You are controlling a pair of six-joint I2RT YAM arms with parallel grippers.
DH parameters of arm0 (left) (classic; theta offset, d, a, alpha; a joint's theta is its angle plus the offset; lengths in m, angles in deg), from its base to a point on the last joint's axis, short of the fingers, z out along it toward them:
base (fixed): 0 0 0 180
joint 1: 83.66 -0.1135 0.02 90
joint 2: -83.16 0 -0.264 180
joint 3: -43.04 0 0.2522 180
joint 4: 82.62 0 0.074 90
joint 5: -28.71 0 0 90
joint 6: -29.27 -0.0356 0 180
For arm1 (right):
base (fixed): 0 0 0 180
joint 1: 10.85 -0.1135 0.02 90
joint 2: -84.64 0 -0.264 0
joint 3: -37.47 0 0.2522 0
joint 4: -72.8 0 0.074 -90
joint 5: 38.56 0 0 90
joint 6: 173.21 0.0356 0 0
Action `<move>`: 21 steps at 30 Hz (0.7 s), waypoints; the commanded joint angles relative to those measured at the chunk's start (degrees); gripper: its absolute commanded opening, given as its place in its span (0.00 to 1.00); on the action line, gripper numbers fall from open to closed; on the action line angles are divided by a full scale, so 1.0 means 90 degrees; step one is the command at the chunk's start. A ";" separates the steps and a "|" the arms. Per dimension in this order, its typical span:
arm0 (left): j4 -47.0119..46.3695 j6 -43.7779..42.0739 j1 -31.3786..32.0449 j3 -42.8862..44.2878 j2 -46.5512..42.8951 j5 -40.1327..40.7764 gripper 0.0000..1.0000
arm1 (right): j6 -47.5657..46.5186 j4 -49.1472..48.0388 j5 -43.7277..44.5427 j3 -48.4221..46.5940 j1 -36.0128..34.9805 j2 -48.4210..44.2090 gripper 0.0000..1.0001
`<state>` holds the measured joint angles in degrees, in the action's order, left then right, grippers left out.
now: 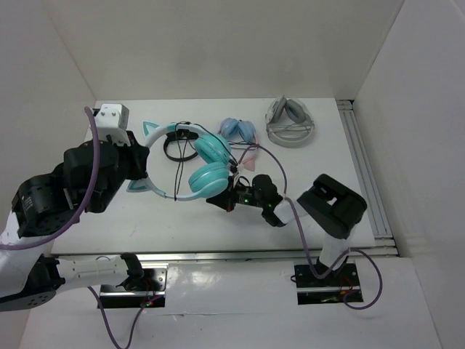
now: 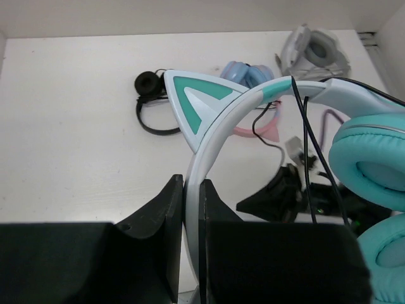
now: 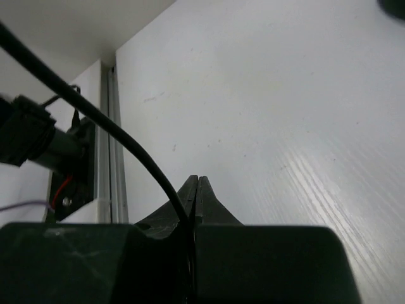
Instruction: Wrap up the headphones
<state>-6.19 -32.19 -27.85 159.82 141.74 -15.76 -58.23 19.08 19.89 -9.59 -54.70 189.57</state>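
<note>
The teal headphones (image 1: 207,163) hang lifted over the table's middle, with a white-and-teal headband (image 2: 234,117), a teal cat ear (image 2: 195,104) and teal cups (image 2: 373,171). My left gripper (image 2: 193,196) is shut on the headband near that ear, and in the top view the left gripper (image 1: 147,166) sits at the band's left end. The thin black cable (image 2: 304,145) drapes over the band and runs down. My right gripper (image 1: 221,198) is just below the cups. In the right wrist view the cable (image 3: 126,142) arcs down into the seam of the shut right gripper (image 3: 197,182).
A small black pair (image 1: 178,149) lies behind the teal one, a pink-banded pair with light-blue cups (image 1: 240,133) to its right and a grey pair (image 1: 290,123) at the back right. A white box (image 1: 112,115) is part of my left arm. A metal rail (image 1: 363,174) edges the right side.
</note>
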 commanded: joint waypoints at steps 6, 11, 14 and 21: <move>-0.0587 0.1389 -0.0224 -0.0597 -0.0065 0.1316 0.00 | -0.0597 0.2496 0.3217 0.0154 -0.1862 -0.2018 0.00; -0.0587 0.1390 -0.0711 -0.0597 0.0189 0.1453 0.00 | -0.0597 0.3345 0.4236 0.0301 -0.2996 -0.2721 0.00; -0.0752 0.1186 -0.1024 -0.0529 0.0258 0.1532 0.00 | -0.0675 0.3728 0.4775 0.0301 -0.3875 -0.2947 0.00; -0.1719 0.0277 -0.2743 -0.1036 0.0258 0.0283 0.00 | -0.0939 0.5131 0.6609 -0.0352 -0.6063 -0.3191 0.00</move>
<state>-7.19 -28.43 -46.67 150.71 145.22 -13.57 -64.77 54.82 70.64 -9.33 -103.18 161.96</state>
